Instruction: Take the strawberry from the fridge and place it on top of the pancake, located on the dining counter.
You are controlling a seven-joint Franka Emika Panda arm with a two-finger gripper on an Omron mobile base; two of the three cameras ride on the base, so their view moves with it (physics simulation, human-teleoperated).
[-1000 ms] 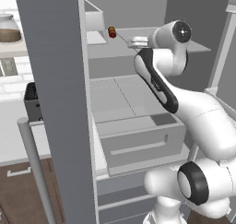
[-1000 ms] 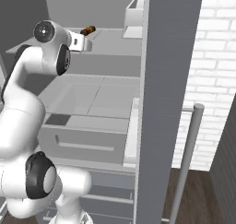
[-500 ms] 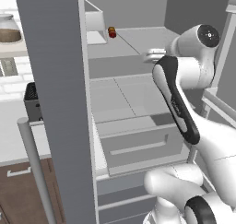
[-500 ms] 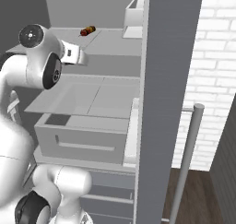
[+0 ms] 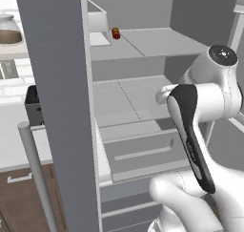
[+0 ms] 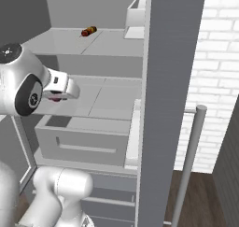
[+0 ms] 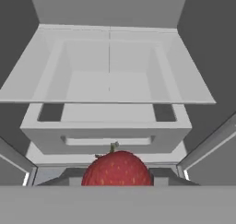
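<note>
The fingers [image 6: 57, 98] clamp the strawberry [image 7: 117, 168], carried clear in front of the fridge [image 7: 109, 87] shelves so it can travel to the pancake.

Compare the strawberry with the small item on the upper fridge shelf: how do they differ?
The strawberry is bright red with pale seeds and a green stem; the long, lumpy item is orange-brown with a dark red end. The strawberry sits at the gripper, out in front of the fridge; the lumpy item rests on the shelf. Both are small.
</note>
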